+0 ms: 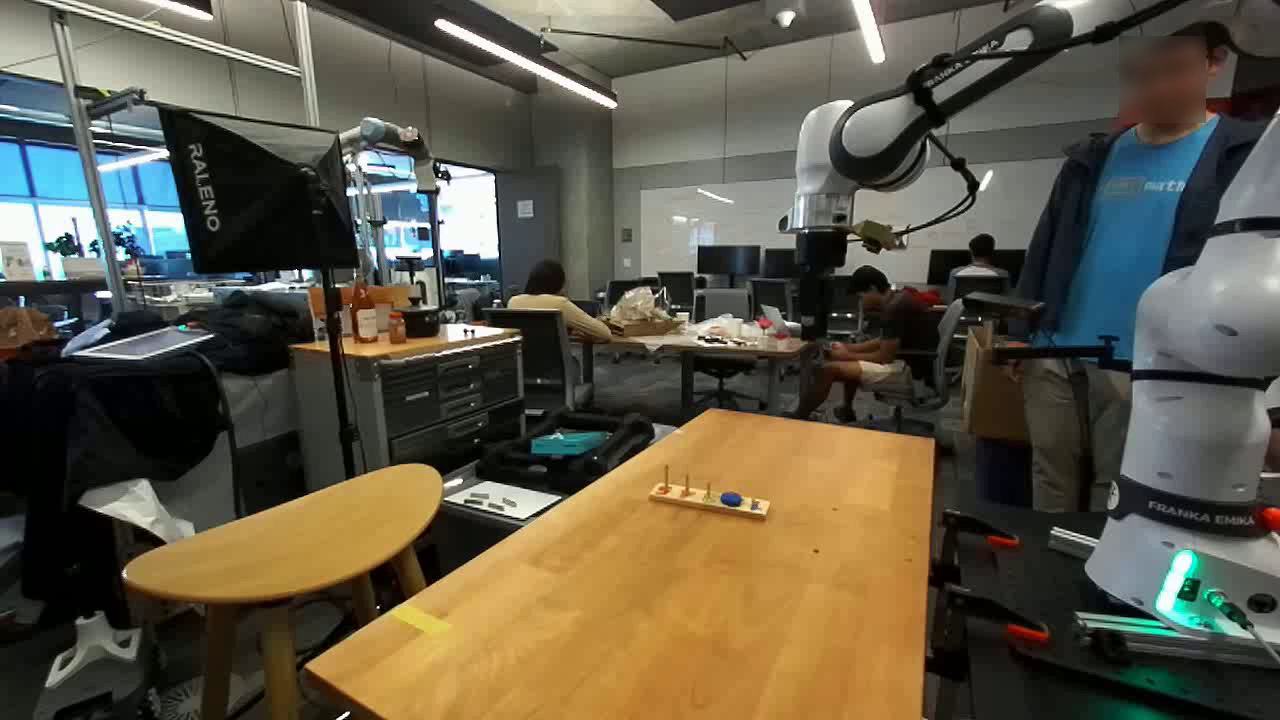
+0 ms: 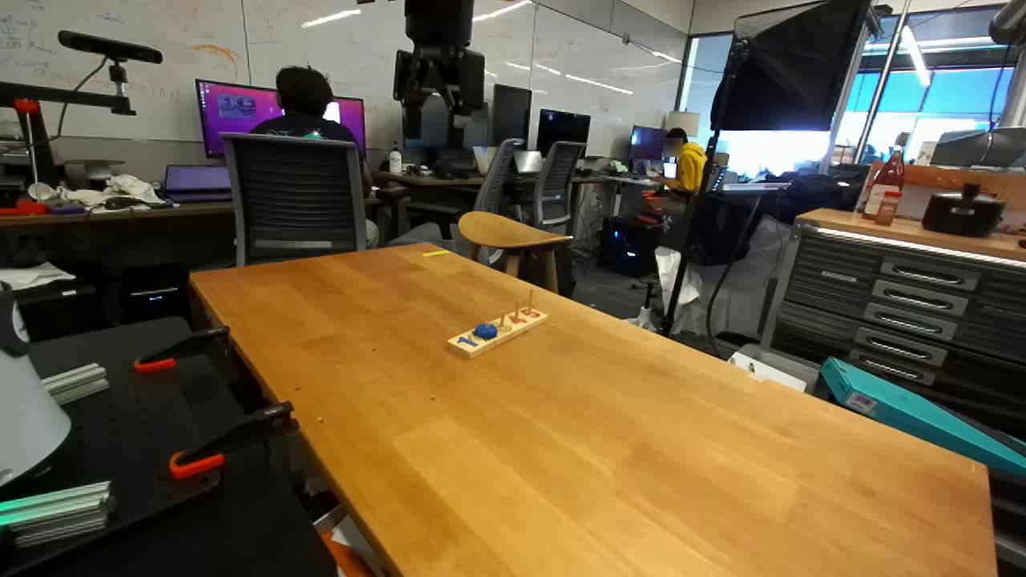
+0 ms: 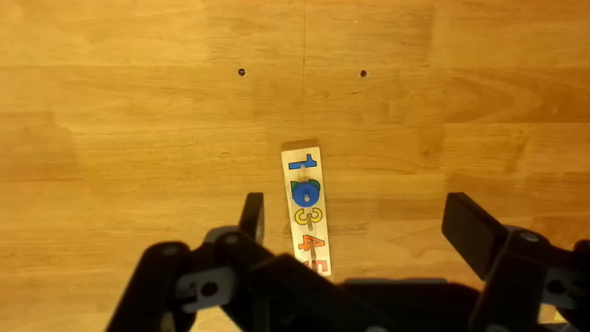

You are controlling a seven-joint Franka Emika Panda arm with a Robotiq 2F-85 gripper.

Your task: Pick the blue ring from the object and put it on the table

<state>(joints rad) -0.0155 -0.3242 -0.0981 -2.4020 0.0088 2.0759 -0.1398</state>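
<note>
The blue ring [image 3: 299, 193] sits on the peg at number 2 of the light-wood holder [image 3: 298, 230] in the wrist view. Both exterior views show the ring [image 1: 731, 499] [image 2: 485, 331] on the holder [image 1: 690, 508] [image 2: 506, 336], which lies on the wooden table [image 1: 640, 620] [image 2: 625, 449]. Other pegs stand bare over the printed numbers. My gripper [image 3: 355, 207] is open and empty, high above the table, pointing down. Its fingers lie either side of the holder in the wrist view, with the ring nearer the left finger. The gripper also shows in both exterior views [image 1: 815, 325] [image 2: 437, 116]. The gripper body hides the holder's end corner at number 5.
An oval-topped wooden stool [image 1: 300, 540] stands beside the table. Black clamps with orange ends [image 1: 1000, 541] [image 2: 156, 365] grip the table edge on the robot's side. A person [image 1: 1130, 240] stands behind the robot arm in an exterior view. A softbox light [image 1: 260, 190] stands farther off.
</note>
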